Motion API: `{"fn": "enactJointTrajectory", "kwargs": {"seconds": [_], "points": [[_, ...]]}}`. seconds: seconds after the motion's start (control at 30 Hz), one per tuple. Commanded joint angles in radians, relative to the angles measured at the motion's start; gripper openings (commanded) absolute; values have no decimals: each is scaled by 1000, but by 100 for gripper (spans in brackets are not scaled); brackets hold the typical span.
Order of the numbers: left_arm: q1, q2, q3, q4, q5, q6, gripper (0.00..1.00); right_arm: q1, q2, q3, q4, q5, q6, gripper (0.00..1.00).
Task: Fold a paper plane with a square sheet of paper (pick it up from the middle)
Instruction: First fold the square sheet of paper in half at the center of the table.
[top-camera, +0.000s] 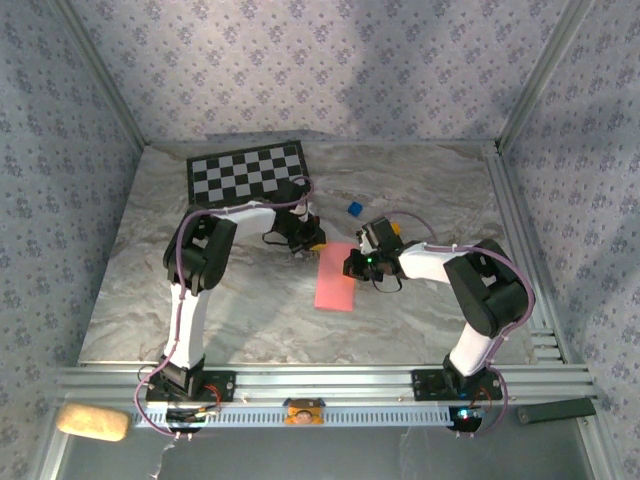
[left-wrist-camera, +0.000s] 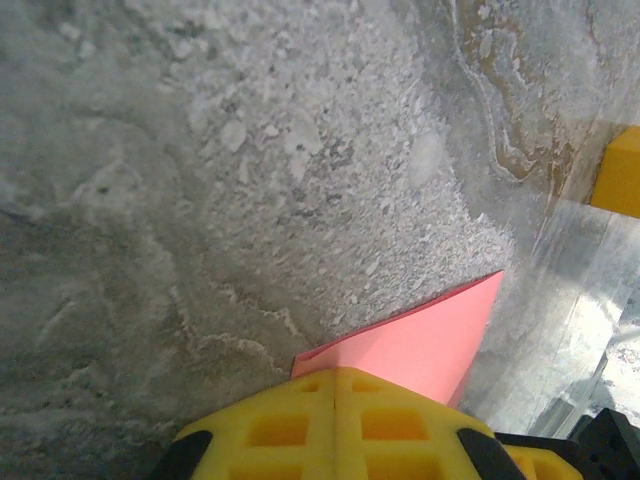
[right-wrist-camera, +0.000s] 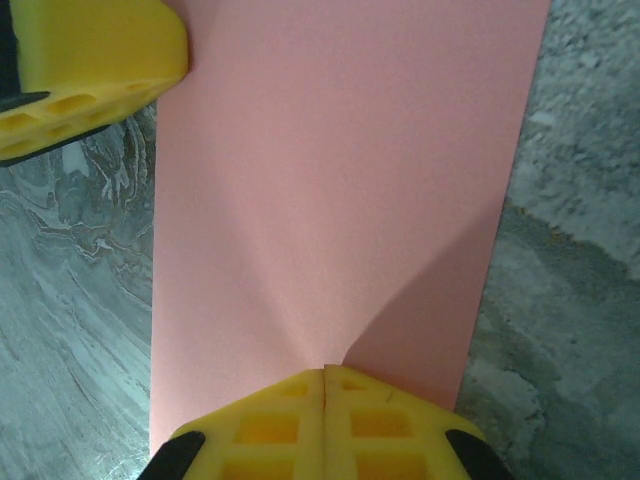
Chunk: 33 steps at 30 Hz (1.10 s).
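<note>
Seemingly mid-fold, the square sheet of paper (top-camera: 335, 285) lies doubled into a strip at the table (top-camera: 230, 300) centre, with the left gripper (top-camera: 308, 238) pinched shut on its far corner and the right gripper (top-camera: 358, 265) shut on its middle, so the next move likely calls for drawing that corner squarely onto the crease.

We see a robot test cell in a lab. A marble-patterned bench (top-camera: 150, 300) is boxed in by floral-print panels (top-camera: 330, 70) on aluminium posts (top-camera: 102, 80). The left arm (top-camera: 188, 300) and right arm (top-camera: 485, 290) are bolted to a metal rail (top-camera: 330, 383) at 6 o'clock, with a checkerboard mat (top-camera: 248, 172) at 11 o'clock.
</note>
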<state>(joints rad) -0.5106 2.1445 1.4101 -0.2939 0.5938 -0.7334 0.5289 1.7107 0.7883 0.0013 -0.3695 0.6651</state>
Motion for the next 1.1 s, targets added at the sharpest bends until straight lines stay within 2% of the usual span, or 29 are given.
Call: {"fn": "enactJointTrajectory", "kwargs": {"seconds": [0.0,0.63,0.83,1.07], "points": [[32,49,23,-10,-178,-44,0,2,36,-63,-202,88,-9,0],[44,93,105,-4,-189,-129,1,0,42,-66,-209,66,-29,0],[49,87,95,39,-184,-202,2,0,41,-68,-210,64,-28,0],[47,91,112,11,-190,-189,3,-3,34,-70,-211,66,-29,0]]}}
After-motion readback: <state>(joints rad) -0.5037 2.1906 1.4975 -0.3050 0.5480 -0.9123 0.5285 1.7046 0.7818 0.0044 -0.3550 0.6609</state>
